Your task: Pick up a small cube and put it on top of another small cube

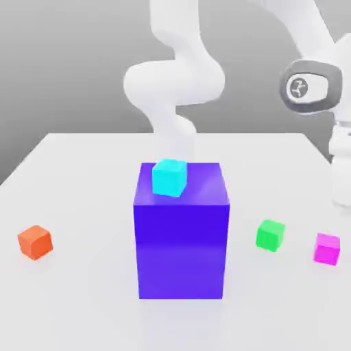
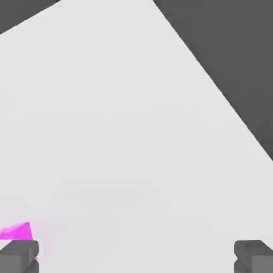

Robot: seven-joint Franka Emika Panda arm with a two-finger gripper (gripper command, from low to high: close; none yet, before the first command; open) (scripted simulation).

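The end effector (image 2: 136,256) is released, its two grey, blocky fingertips standing wide apart over the counter (image 1: 89,185). One fingertip covers part of the magenta cube (image 1: 327,249) in the hand view; the cube lies at that fingertip rather than midway between the two, and whether they touch I cannot tell. In the exterior view the white, smooth-shelled hand hangs down toward the side edge of the counter at the exterior view's right. It belongs to one white arm (image 1: 175,82) with rounded joints.

Four small cubes are in the scene, one of each colour, all plain, flat-faced and similar in size. Three rest on the counter. The magenta one is nearest the side edge at the exterior view's right, with the green cube (image 1: 271,235) near it, a little further in from that edge, the two apart. The orange cube (image 1: 35,242) sits alone toward the opposite side edge, turned so that a corner faces forward.

Between green and orange stands one large block (image 1: 181,250), deep blue, upright, with a slightly glossy front. The fourth small cube, the cyan cube (image 1: 170,177), rests on its top, toward the exterior view's left and the front rim. The counter is a pale, smooth, matt slab with straight edges, its far edge running behind the block
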